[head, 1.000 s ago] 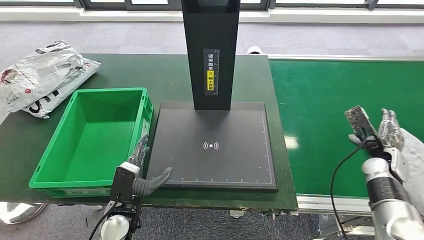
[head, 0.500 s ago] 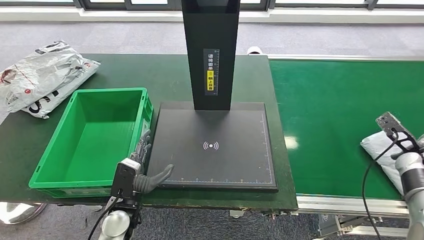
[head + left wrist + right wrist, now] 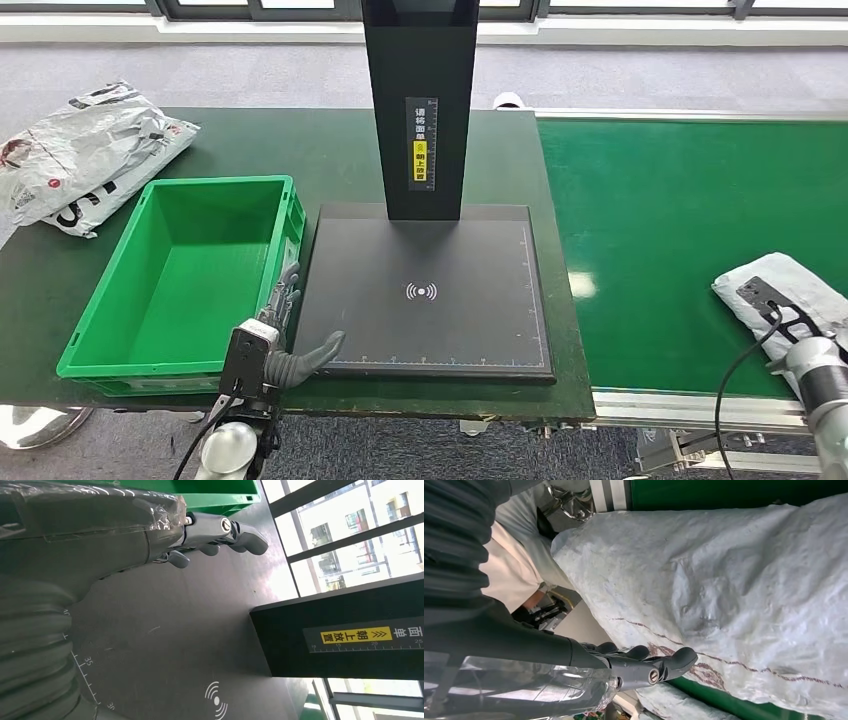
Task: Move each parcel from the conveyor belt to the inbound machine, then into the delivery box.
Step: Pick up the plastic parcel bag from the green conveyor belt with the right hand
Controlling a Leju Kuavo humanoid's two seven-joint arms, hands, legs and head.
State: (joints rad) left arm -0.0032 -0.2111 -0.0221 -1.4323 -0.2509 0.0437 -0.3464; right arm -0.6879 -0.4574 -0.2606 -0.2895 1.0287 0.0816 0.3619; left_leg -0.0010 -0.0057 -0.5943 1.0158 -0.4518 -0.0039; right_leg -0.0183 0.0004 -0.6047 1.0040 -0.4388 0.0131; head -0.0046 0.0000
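One parcel point(image 3: 775, 290) lies lower right on the belt point(image 3: 660, 220); my right hand point(image 3: 639, 662), fingers spread over it, must close around its near edge.

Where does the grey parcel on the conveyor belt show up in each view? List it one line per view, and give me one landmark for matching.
Head view: the parcel lies at the right edge, low, on the conveyor belt.
Left wrist view: not in it.
Right wrist view: the parcel takes up most of the picture.
Shared landmark: the green belt, also seen along the parcel's edge in the right wrist view.
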